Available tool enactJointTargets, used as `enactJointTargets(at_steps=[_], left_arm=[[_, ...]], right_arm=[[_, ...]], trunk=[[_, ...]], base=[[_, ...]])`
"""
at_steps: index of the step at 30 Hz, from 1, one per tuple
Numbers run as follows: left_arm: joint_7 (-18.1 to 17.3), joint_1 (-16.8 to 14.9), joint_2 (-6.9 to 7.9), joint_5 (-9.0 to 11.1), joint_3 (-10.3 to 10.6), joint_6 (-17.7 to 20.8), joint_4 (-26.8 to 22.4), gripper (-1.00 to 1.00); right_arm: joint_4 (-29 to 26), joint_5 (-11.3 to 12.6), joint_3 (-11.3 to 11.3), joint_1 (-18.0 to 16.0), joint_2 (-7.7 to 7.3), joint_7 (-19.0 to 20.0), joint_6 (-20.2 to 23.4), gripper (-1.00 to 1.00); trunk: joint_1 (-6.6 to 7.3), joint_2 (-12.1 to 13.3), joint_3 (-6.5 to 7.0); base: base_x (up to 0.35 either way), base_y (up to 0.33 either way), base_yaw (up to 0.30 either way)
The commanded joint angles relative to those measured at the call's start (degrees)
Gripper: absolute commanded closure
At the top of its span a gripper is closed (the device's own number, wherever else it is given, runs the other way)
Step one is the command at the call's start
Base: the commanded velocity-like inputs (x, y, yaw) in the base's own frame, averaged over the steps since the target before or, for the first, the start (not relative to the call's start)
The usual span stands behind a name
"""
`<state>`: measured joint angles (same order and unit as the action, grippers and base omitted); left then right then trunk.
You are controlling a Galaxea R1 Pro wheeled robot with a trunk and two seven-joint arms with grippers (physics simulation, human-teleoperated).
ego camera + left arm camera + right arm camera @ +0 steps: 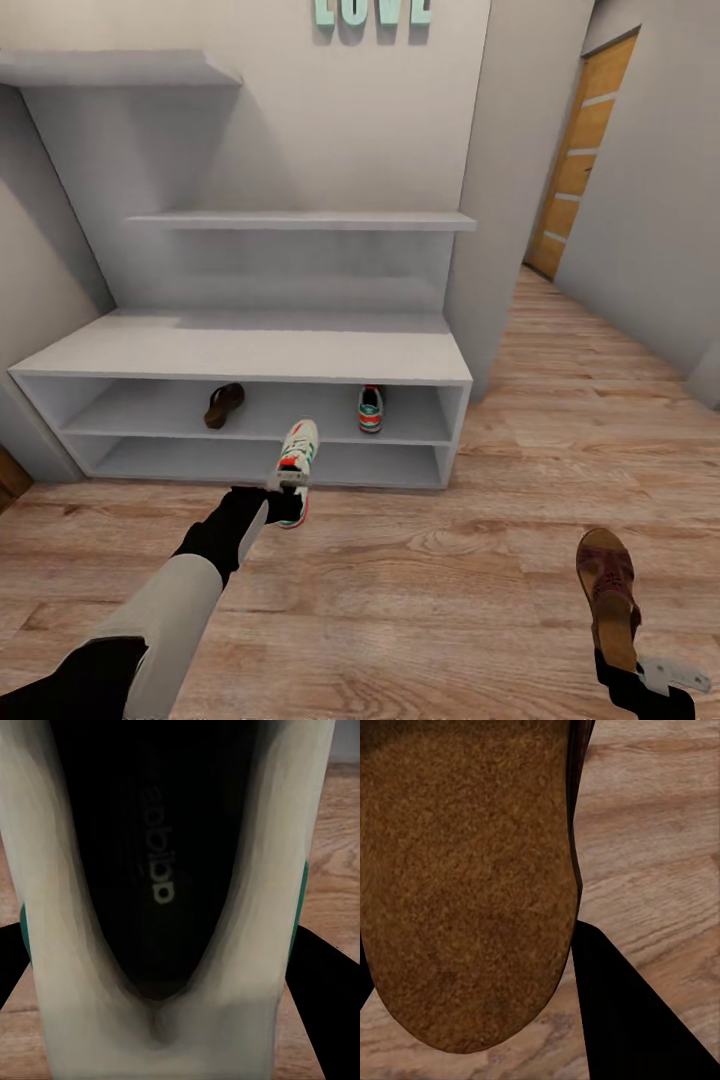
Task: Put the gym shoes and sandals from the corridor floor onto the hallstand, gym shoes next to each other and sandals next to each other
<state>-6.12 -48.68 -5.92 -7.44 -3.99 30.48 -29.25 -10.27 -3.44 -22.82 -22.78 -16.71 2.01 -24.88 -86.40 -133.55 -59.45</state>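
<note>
left hand (283, 497) pinches a gym shoe (297, 458) before the hallstand (250, 352); right hand (640, 676) pinches a sandal (608, 592).

The left arm (175, 600) has a pale grey forearm shell between glossy black joints; both grippers, left (287, 487) and right (668, 675), show black fingers.
</note>
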Motion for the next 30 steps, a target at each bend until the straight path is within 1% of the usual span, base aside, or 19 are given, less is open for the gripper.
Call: enactJointTargets(at_steps=[1, 9, 18, 24, 29, 30], left_arm=[[-0.5, -0.1, -0.07, -0.6, -0.4, 0.7, -0.1, 1.00], [-0.5, -0.7, -0.06, -0.6, -0.4, 1.8, -0.2, 1.00], [-0.5, -2.6, -0.26, -0.6, -0.4, 5.1, -0.6, 1.00], [-0.5, -3.1, -0.17, -0.6, -0.4, 5.8, -1.0, 1.00], [-0.5, -3.1, -0.07, -0.6, -0.4, 5.8, -1.1, 1.00], [-0.5, -3.1, -0.07, -0.6, -0.4, 5.8, -1.1, 1.00]], right_arm=[[0.1, -0.2, -0.5, 0.0, 0.01, 0.3, -0.2, 1.00], [0.1, -0.2, -0.5, 0.0, 0.01, 0.3, -0.2, 1.00], [0.1, -0.2, -0.5, 0.0, 0.01, 0.3, -0.2, 1.00], [0.1, -0.2, -0.5, -0.1, 0.01, 0.3, -0.2, 1.00], [0.0, -0.2, -0.5, -0.1, 0.01, 0.3, -0.2, 1.00], [0.0, -0.2, -0.5, -0.1, 0.01, 0.3, -0.2, 1.00]], trunk=[[-0.21, -0.4, -0.29], [-1.97, -3.6, -2.35], [-3.95, -7.3, -4.78], [-5.26, -9.7, -6.40], [-5.40, -9.8, -7.88], [-5.40, -9.8, -7.91]], base=[[0.000, 0.000, 0.000], [0.000, 0.000, 0.000], [0.000, 0.000, 0.000], [0.000, 0.000, 0.000], [0.000, 0.000, 0.000], [0.000, 0.000, 0.000]])
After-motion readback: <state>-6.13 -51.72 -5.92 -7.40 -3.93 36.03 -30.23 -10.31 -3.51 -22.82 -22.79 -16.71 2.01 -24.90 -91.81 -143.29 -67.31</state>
